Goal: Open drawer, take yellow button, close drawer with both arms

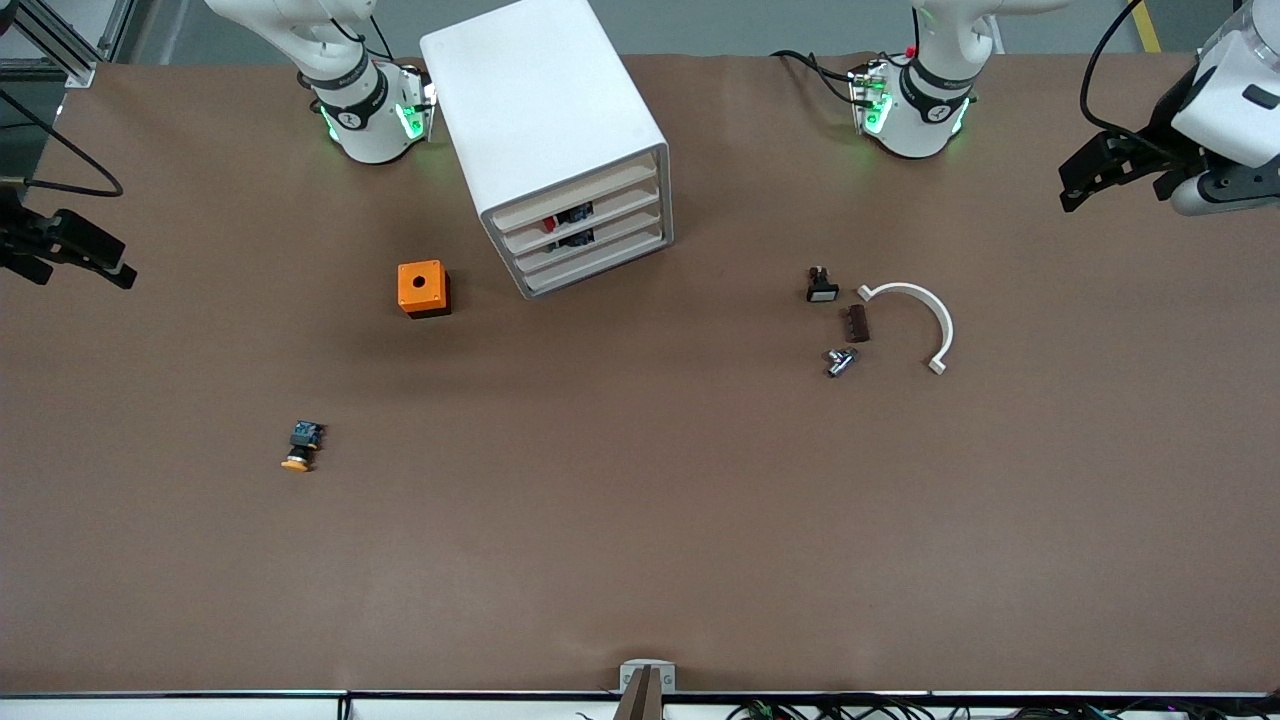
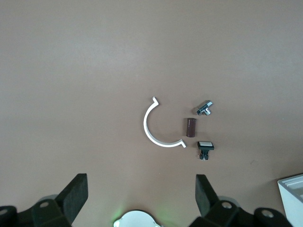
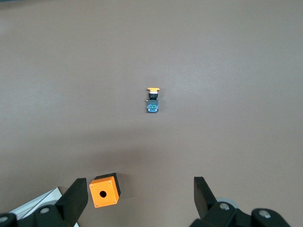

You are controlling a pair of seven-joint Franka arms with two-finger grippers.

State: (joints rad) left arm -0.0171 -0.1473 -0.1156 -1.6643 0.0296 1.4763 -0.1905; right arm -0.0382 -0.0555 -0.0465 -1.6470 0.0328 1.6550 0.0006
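Observation:
The white cabinet (image 1: 545, 120) stands at the middle of the table near the arm bases, and its top drawer (image 1: 600, 186) sits flush with the three below. The button (image 1: 300, 447), with an orange cap, black body and bluish rear, lies on the table toward the right arm's end, nearer the front camera than the orange cube. It also shows in the right wrist view (image 3: 152, 100). My right gripper (image 1: 100, 262) is open and empty, high over the right arm's end of the table; its fingers (image 3: 75, 201) are spread. My left gripper (image 1: 1085, 180) is open and empty over the left arm's end; its fingers (image 2: 75, 194) are spread.
An orange cube with a hole (image 1: 423, 288) sits beside the cabinet and shows in the right wrist view (image 3: 104, 191). Toward the left arm's end lie a black-and-white button (image 1: 821, 286), a brown piece (image 1: 857, 323), a metal part (image 1: 840, 361) and a white arc (image 1: 925, 310).

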